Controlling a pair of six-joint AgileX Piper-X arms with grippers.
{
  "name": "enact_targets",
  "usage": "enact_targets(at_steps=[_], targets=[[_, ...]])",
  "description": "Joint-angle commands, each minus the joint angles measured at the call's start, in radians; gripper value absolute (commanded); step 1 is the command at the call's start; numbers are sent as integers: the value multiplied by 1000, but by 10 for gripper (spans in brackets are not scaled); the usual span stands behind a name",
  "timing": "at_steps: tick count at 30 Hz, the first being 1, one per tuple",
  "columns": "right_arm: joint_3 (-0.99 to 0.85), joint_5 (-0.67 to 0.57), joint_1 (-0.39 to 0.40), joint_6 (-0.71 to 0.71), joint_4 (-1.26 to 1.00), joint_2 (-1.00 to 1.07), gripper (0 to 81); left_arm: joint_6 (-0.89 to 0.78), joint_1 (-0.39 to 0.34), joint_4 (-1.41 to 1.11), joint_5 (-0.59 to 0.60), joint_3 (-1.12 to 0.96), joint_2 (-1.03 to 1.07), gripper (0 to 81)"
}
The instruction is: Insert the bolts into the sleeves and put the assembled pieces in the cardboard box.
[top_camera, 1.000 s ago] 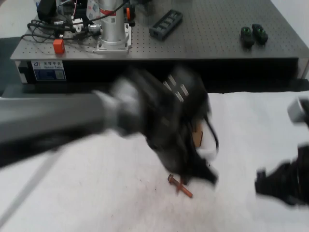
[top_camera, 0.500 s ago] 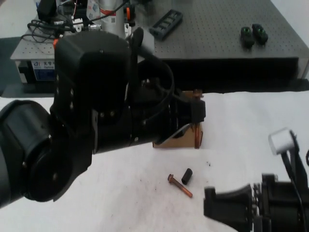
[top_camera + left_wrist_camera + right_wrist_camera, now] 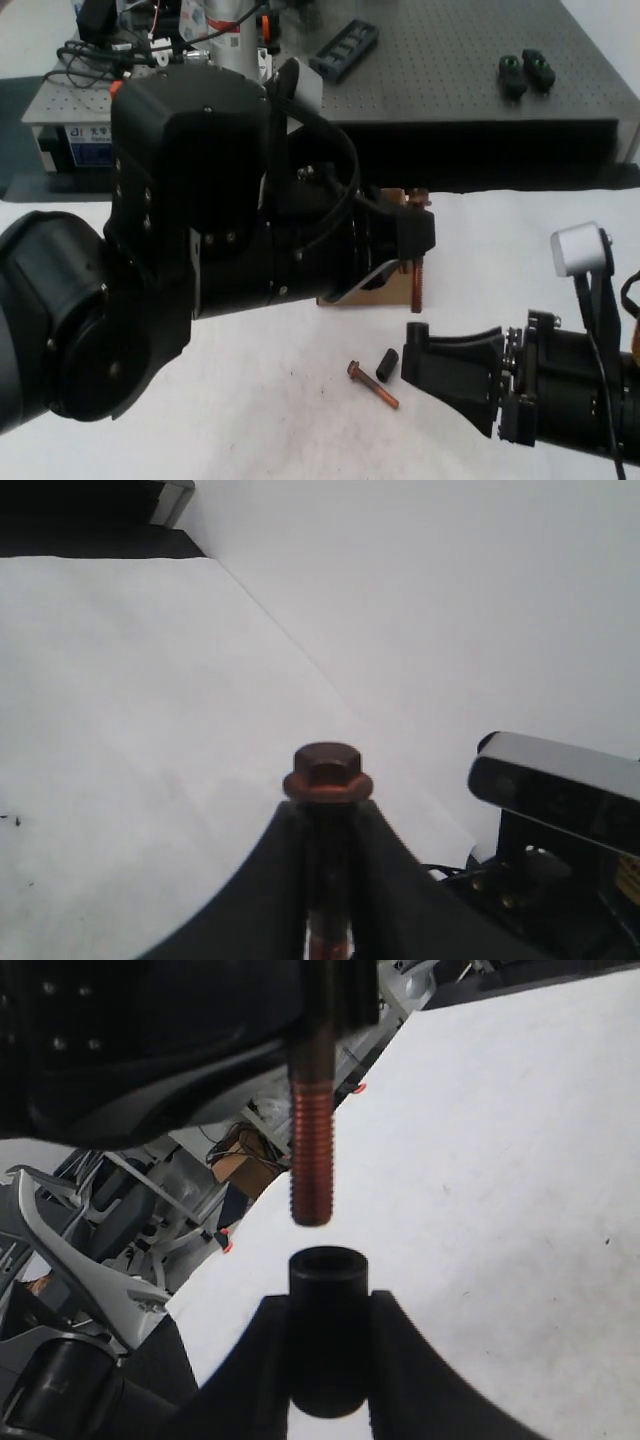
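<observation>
A white cloth (image 3: 300,440) covers the bench, with a grey perforated table (image 3: 480,80) behind it. Above the cloth a copper bolt (image 3: 328,772) hangs upright, head up and thread down, clamped at the shank between the fingers of the left gripper (image 3: 328,825). Just below its tip, with a small gap between them, a black sleeve (image 3: 328,1290) stands open end up, pinched in the right gripper (image 3: 328,1315). Behind the left gripper the cardboard box (image 3: 385,292) rests on the cloth, mostly hidden by it. In front of the box a loose bolt (image 3: 372,384) lies flat, with a loose sleeve (image 3: 385,365) just beside it
</observation>
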Motion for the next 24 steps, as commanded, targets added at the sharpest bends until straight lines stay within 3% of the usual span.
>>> enact_targets(at_steps=[1,17,22,24], targets=[[-14,33,3,4,-44,1,62,-19,1,-21,10,-7,-7,6],[-17,7,3,0,-110,1,62,-11,1,-21,33,-7,-7,6],[-17,60,-1,-4,-134,1,62,-11,1,-21,64,-7,-7,5],[-17,76,-2,-6,-168,3,62,-4,1,-21,76,-7,-7,97]])
